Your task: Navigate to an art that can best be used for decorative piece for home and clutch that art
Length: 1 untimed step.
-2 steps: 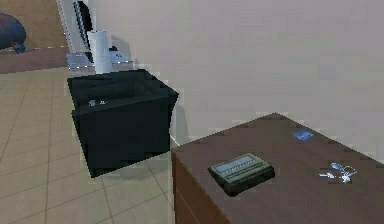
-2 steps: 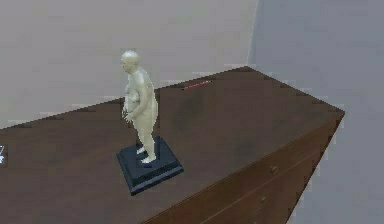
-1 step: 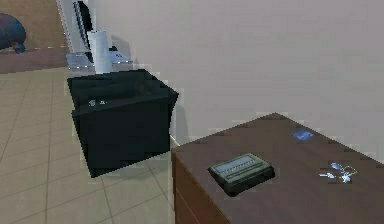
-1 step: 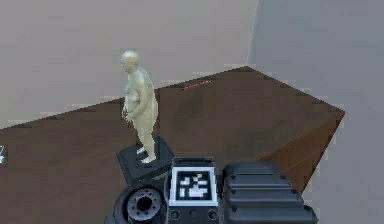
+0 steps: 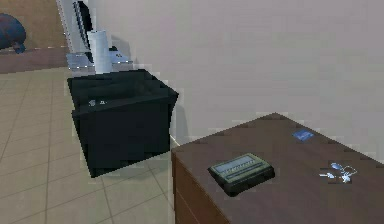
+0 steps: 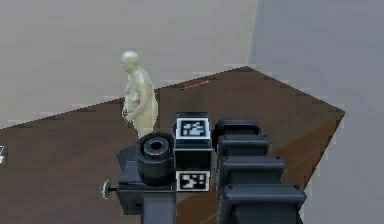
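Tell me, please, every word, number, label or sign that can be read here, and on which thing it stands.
No text can be read.
Flat dark device on the brown table: pale rows, too small to read.
Small blue item on the same table: too small to read.
Two white squares on the arm: black marks, no words.
Pale statue: no lettering seen.

Lit softly and evenly in both views, brightest on the pale wall (image 5: 270,50) and the tiled floor (image 5: 30,150). Darkest inside the black bin (image 5: 125,125) and down the shaded front of the brown table (image 5: 185,190). Shaded greyer on the side wall (image 6: 320,40) at the arm side view's right, flat and pale on the statue (image 6: 138,95).
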### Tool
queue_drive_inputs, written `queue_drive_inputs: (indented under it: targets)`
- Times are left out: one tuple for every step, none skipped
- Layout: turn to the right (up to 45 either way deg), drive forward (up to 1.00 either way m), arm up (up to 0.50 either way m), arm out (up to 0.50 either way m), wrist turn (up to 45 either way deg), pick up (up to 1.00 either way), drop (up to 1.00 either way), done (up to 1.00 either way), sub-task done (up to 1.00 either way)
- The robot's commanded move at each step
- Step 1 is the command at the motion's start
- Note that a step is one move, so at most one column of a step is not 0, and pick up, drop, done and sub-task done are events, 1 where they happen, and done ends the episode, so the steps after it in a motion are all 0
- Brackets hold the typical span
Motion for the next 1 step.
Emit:
queue_drive_inputs:
  targets:
    - [0.0, 0.0, 0.0, 0.0, 45.0, 0.0, 0.0, 0.0, 0.0]
